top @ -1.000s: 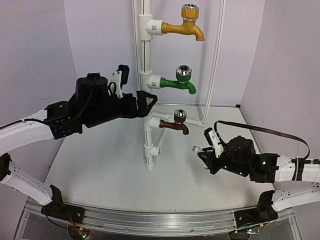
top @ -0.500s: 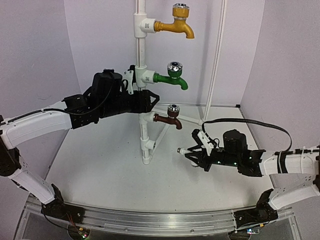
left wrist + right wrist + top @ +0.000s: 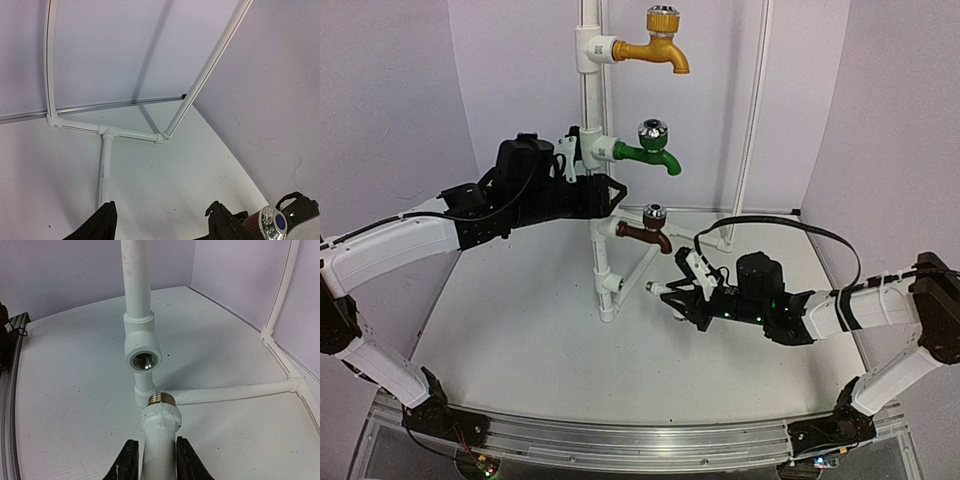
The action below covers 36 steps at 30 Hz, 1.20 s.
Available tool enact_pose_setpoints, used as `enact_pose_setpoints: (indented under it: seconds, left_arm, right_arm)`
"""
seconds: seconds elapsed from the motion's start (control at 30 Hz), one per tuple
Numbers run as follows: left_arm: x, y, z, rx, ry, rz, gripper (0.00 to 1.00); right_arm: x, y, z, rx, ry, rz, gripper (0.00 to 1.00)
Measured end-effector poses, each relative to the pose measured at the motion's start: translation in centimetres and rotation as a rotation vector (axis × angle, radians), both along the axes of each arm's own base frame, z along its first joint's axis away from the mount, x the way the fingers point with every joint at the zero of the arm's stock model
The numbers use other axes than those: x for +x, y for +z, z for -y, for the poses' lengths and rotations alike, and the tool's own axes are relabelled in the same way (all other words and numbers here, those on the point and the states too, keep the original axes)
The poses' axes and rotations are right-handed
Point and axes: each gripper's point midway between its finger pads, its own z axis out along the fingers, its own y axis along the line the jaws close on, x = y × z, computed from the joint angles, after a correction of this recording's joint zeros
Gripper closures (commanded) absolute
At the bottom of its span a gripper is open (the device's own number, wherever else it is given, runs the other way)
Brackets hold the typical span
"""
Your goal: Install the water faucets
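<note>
Working over a wide white bench (image 3: 520, 330), around a tall white pipe stand (image 3: 601, 262). Already carrying three taps up its riser (image 3: 590, 110): yellow faucet (image 3: 658, 48) at the top, green faucet (image 3: 648, 152) below it, brown faucet (image 3: 642, 230) lower again.

Bracing that riser with the left end effector (image 3: 610, 195), set against it between the green and brown fittings. Seen apart in the wrist view, with no pipe between the fingers there, so cannot tell whether truly clamped or merely alongside. Best to make sure of a firm hold before pushing anything in.

Carrying the white faucet (image 3: 160, 440) in the right end effector (image 3: 672, 293), pinched tight on its body, low over the bench and near the bottom T-fitting (image 3: 142, 352) without touching it. Pointing the brass thread (image 3: 161, 400) toward the open mouth, yet sitting below and slightly right of it in the wrist view.

To do this step well: raise and centre the thread on the mouth, square the faucet's axis to the fitting face, ease straight in, and turn only once seated true, so as not to cross-thread. Guard against slip on smooth plastic, and finish spout-down like the other three.
</note>
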Motion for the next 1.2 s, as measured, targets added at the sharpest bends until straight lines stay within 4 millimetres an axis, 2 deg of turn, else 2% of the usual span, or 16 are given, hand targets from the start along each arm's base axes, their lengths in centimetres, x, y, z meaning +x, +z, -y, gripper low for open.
enact_pose_setpoints:
  seconds: [0.23, 0.5, 0.73, 1.0, 1.1, 1.2]
  left_arm:
    - [-0.1, -0.1, -0.6, 0.012, -0.002, -0.012, 1.00]
    - [-0.2, -0.3, -1.1, 0.029, 0.001, -0.022, 1.00]
    - [-0.4, -0.4, -1.2, 0.034, 0.002, -0.027, 1.00]
    - [-0.4, -0.4, -1.3, 0.030, 0.003, -0.033, 1.00]
    - [-0.5, -0.5, -1.3, 0.031, 0.003, -0.036, 1.00]
    - [-0.5, -0.5, -1.3, 0.031, 0.000, -0.039, 1.00]
  right_arm:
    - [0.0, -0.7, -0.9, -0.015, -0.027, 0.010, 1.00]
    - [0.0, -0.1, -1.7, -0.026, -0.005, 0.058, 1.00]
    - [-1.1, -0.1, -2.0, -0.096, 0.049, 0.223, 1.00]
    - [-0.9, -0.4, -1.3, -0.260, 0.047, 0.515, 1.00]
    - [-0.5, 0.2, -1.9, -0.311, 0.030, 0.666, 1.00]
    - [-0.3, -0.6, -2.3, -0.381, 0.039, 0.760, 1.00]
